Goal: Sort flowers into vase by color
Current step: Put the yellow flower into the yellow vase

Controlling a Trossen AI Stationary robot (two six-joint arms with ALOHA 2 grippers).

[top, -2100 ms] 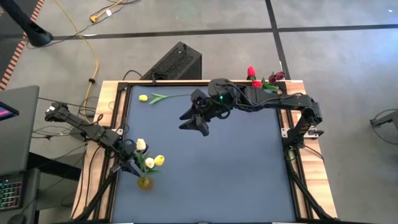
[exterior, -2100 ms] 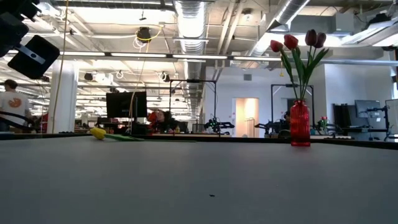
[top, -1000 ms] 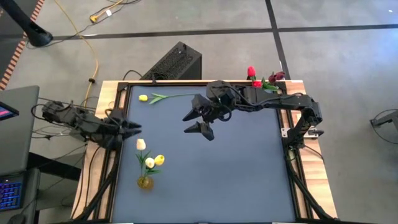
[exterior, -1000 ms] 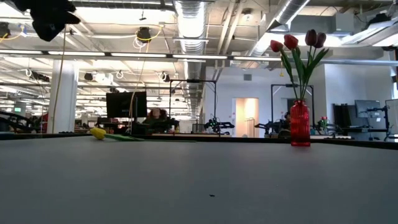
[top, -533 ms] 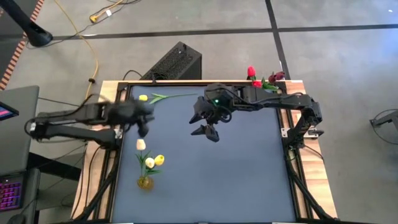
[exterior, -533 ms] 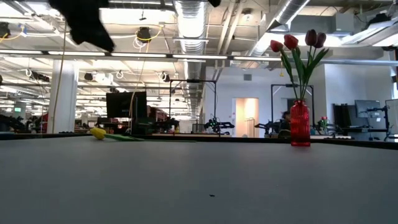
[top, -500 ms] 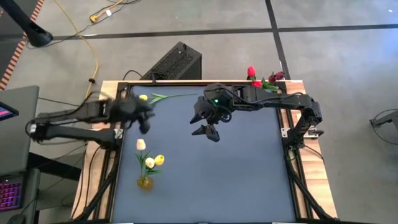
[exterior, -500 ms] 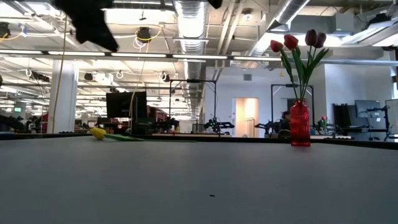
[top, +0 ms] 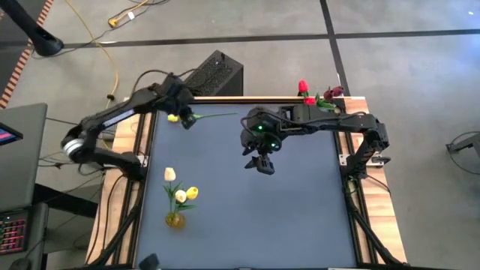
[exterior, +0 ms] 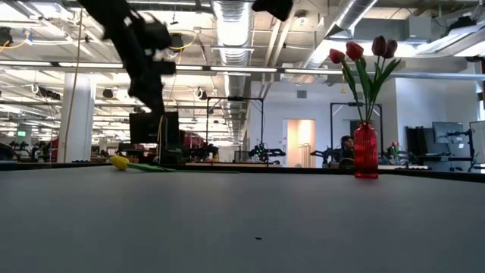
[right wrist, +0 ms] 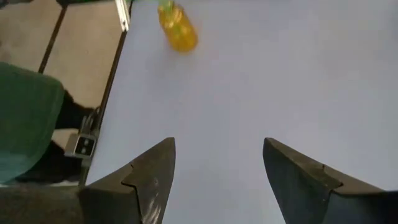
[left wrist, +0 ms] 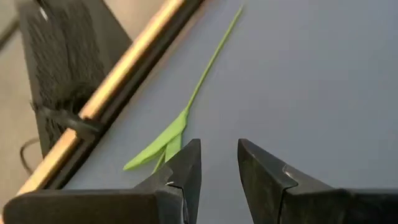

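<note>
one yellow tulip (top: 173, 118) lay flat on the dark tabletop (top: 300, 210) in the upper left of the high view, its green stem (top: 214, 115) running right toward the middle of the frame. in the low view the same flower (exterior: 119, 161) lay at the left, on the far edge of the tabletop. the left wrist view showed only its stem and leaves (left wrist: 180, 124).

two vases stood on the tabletop. one yellow vase (top: 175, 220) stood in the lower left of the high view, holding three pale flowers (top: 180, 191): one white bud uppermost, one white below it and one yellow to the right. one red vase (exterior: 365, 152) stood at the right of the low view with four red and dark red tulips (exterior: 362, 49); in the high view those buds (top: 311, 94) sat at the upper right edge of the tabletop.

the left claw (top: 184, 116) hung over the lying tulip, just right of its yellow head, its fingers (left wrist: 186, 168) parted with nothing between them, the leaves showing just beyond the tips. the right claw (top: 261, 163) hung above the middle of the tabletop, well apart from every flower, spread wide and empty; its wrist view showed the yellow vase (right wrist: 177, 31) far off.
</note>
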